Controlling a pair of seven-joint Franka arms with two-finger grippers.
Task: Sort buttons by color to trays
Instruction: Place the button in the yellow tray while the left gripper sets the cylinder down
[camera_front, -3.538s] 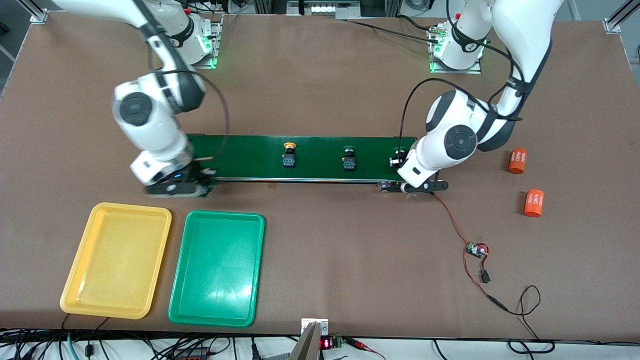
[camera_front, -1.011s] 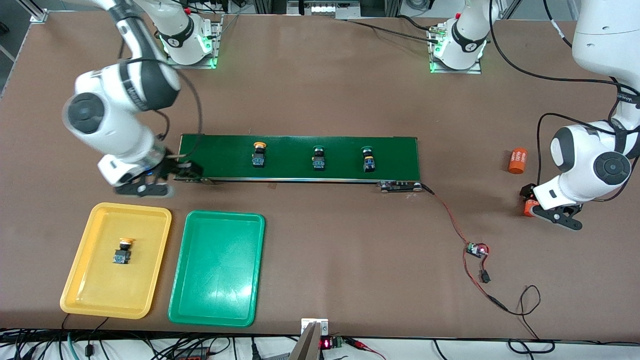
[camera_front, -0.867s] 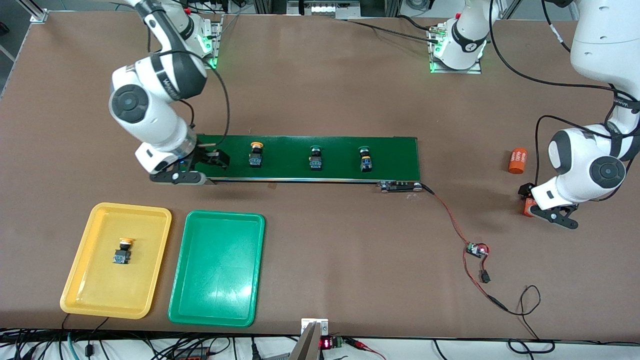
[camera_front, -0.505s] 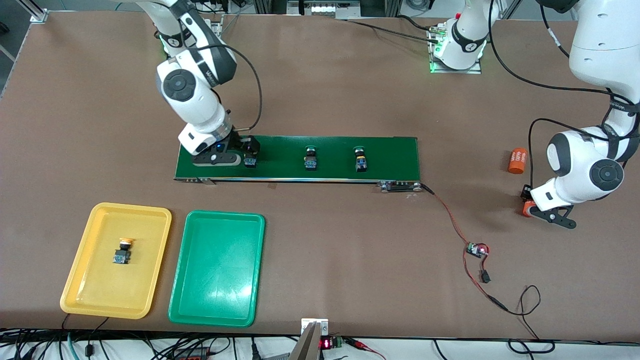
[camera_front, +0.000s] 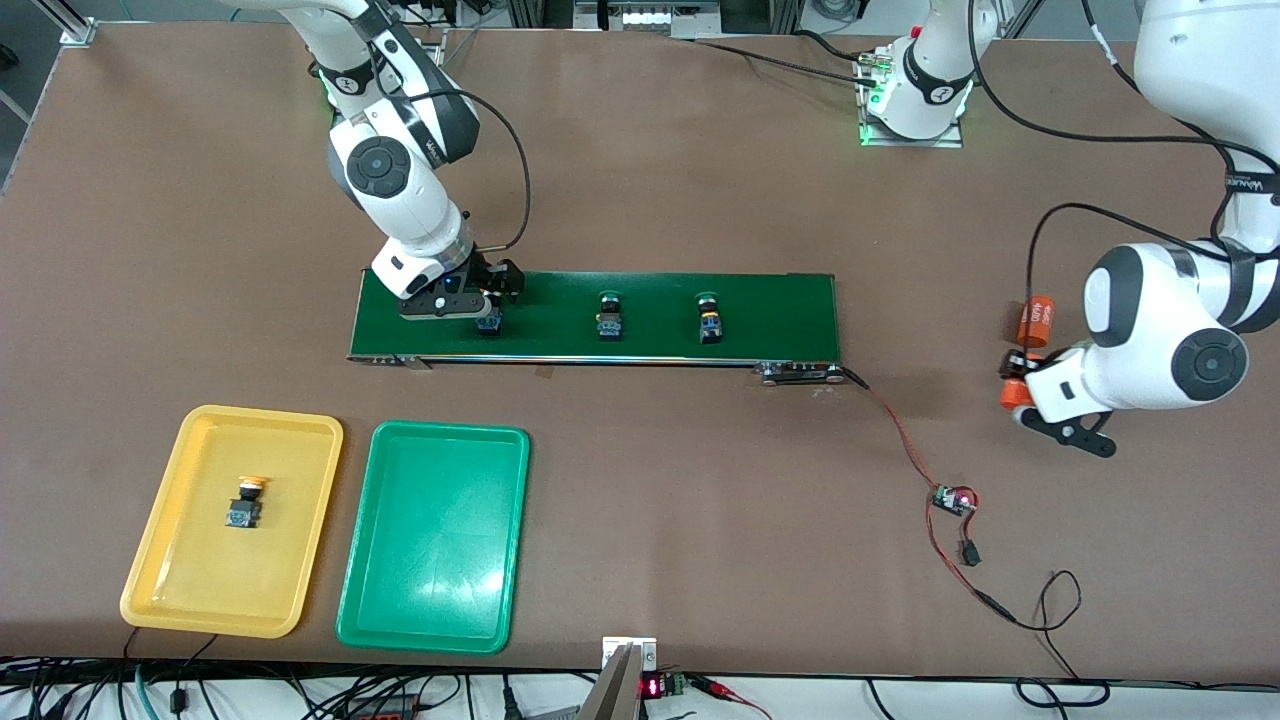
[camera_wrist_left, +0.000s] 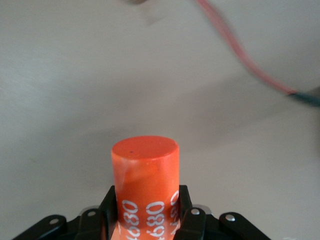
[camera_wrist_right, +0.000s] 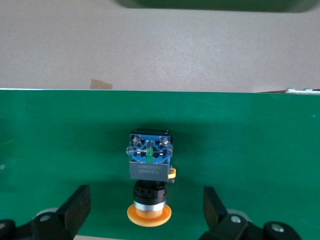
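Note:
One yellow button (camera_front: 243, 503) lies in the yellow tray (camera_front: 160, 590), and the green tray (camera_front: 433, 600) sits beside it. On the conveyor belt (camera_front: 780, 310) a second yellow button (camera_front: 489, 322) (camera_wrist_right: 150, 165) lies on its side. My right gripper (camera_front: 487, 300) (camera_wrist_right: 146, 210) hangs open right over it, one finger on each side and neither touching. Two green buttons (camera_front: 608, 315) (camera_front: 709, 318) ride the belt toward the right arm's end. My left gripper (camera_front: 1015, 382) (camera_wrist_left: 145, 215) is shut on an orange cylinder (camera_front: 1010, 396) (camera_wrist_left: 145, 170), held above the table.
Another orange cylinder (camera_front: 1037, 320) lies on the table near the left arm. A red wire runs from the belt's motor end to a small circuit board (camera_front: 953, 499), nearer the front camera.
The right gripper moved from the right arm's end of the belt to over the belt's yellow button. The belt's buttons drifted toward the right arm's end. The left gripper shut on the orange cylinder and lifted it.

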